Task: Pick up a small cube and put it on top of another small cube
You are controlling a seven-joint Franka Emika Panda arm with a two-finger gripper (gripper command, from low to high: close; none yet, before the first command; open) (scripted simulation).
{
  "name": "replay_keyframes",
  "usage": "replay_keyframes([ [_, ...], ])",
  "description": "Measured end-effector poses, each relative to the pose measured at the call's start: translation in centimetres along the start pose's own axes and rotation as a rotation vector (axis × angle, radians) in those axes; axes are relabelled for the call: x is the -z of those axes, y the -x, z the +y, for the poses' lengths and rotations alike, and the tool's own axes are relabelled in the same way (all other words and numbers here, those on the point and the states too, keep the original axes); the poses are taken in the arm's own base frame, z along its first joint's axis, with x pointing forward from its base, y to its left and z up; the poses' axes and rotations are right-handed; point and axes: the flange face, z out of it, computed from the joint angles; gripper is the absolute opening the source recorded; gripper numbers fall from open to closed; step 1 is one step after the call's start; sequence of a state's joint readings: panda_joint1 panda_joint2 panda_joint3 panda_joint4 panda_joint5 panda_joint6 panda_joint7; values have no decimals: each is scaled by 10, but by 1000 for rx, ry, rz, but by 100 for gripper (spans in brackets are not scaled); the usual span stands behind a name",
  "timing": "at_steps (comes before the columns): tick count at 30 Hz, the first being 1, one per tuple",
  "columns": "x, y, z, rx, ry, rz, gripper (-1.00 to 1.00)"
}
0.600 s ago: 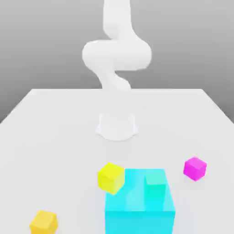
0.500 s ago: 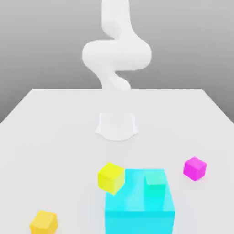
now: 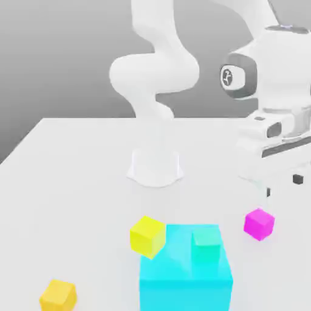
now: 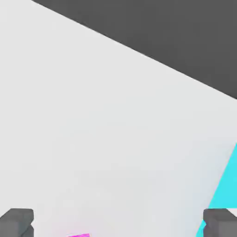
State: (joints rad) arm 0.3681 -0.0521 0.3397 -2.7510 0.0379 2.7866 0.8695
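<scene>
- An orange cube point(image 3: 58, 295) sits on the white table point(image 3: 73, 176) at the exterior view's far left, well apart from the gripper point(image 3: 282, 185), which is at that view's right.
- A yellow cube point(image 3: 147, 235) sits on the upper left corner of the big cyan block point(image 3: 185, 276).
- A teal cube point(image 3: 206, 245) rests on top of the cyan block, toward its right side, with flat faces level. Besides the yellow cube, nothing else lies on that block.
- The arm's round white base point(image 3: 155, 167) stands on the table behind the cubes, and the arm point(image 3: 155, 73) curves up from it and comes down again on the exterior view's right.
- The pink cube point(image 3: 259, 224) lies on the table to the exterior view's right of the cyan block and apart from it, below the gripper and slightly to its left in that view. It is turned so that one corner faces the camera. Being a cube, it has no long axis.
- The gripper hangs above the table, clear of the pink cube, holding nothing. In the hand view its two dark fingertips point(image 4: 16, 222) stand spread wide, one at each side of the picture.
- In the hand view a sliver of the pink cube point(image 4: 79, 235) shows between the fingertips, nearer one of them, and an edge of the cyan block point(image 4: 227, 185) shows beside the other fingertip.
</scene>
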Motion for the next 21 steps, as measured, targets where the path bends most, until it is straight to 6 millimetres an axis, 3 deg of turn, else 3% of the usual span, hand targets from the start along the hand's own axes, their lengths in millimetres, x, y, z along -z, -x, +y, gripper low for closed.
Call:
replay_keyframes([
  [2, -33, 29, 4, 44, 44, -40, 0],
  [8, -95, 42, 11, 53, 61, -58, 0],
  [9, -104, 43, 12, 53, 62, -58, -100],
  [16, -106, 43, 12, 54, 62, -57, -100],
  [21, -65, 40, 9, 53, 62, -56, -100],
])
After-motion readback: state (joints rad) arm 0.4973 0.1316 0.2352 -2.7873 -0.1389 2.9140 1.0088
